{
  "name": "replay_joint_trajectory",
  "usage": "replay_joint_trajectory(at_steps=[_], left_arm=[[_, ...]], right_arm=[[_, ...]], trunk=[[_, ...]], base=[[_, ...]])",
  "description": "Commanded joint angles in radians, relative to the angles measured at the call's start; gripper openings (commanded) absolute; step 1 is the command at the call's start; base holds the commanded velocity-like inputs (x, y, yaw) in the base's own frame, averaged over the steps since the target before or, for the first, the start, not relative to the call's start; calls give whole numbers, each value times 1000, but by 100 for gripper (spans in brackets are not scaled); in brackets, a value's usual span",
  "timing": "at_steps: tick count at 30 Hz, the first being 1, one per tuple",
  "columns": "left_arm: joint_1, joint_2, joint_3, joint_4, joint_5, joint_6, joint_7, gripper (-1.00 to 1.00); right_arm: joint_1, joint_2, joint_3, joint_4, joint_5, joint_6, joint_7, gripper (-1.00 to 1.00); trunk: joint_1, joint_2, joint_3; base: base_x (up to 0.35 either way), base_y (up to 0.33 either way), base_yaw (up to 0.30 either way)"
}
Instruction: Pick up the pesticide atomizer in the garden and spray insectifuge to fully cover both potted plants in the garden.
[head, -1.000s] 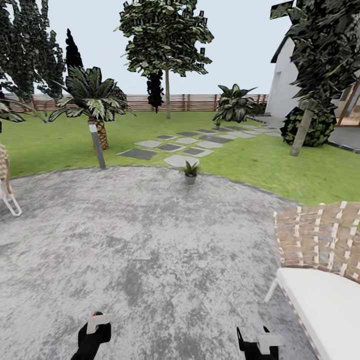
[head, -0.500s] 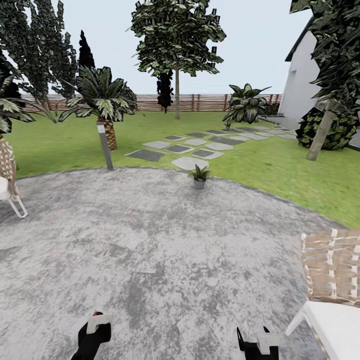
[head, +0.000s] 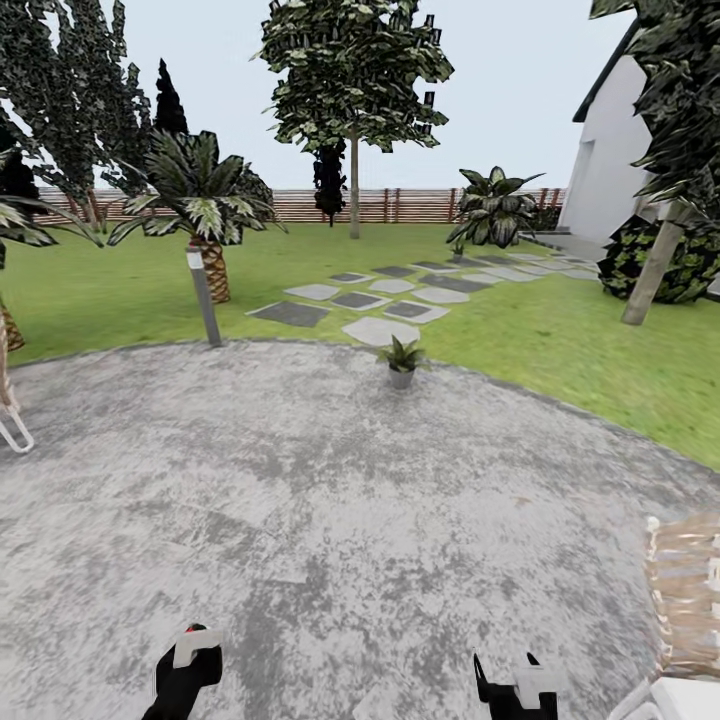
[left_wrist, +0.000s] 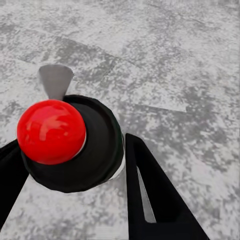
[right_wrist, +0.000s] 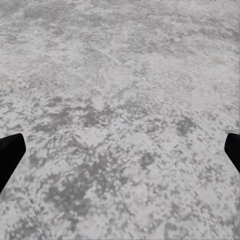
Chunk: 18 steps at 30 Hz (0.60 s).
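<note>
The robot is swinging its view across the patio (head: 300, 520), bringing a potted plant (head: 401, 358) further right of 12 o'clock; left jaws are gripping the atomizer (left_wrist: 70, 142), right jaws gaping wide, empty.

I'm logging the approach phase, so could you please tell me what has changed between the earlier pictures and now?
The whole head view has shifted, so the camera moved, not the things: the woven chair slid toward the right edge. The left gripper stays shut on the pesticide atomizer; the right gripper stays open. The potted plant keeps its place at the patio edge.
</note>
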Motion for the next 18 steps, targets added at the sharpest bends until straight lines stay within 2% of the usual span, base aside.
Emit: replay_joint_trajectory(at_steps=[1, 18], left_arm=[[-1, 0, -3, 1, 10, -3, -1, -100], [-1, 0, -3, 1, 10, -4, -1, -100]], right_arm=[[-1, 0, -1, 1, 6, -2, -4, 100], [-1, 0, -1, 0, 6, -2, -5, 100]], trunk=[[0, 0, -1], [0, 0, -1]], base=[[340, 0, 0], [339, 0, 0]])
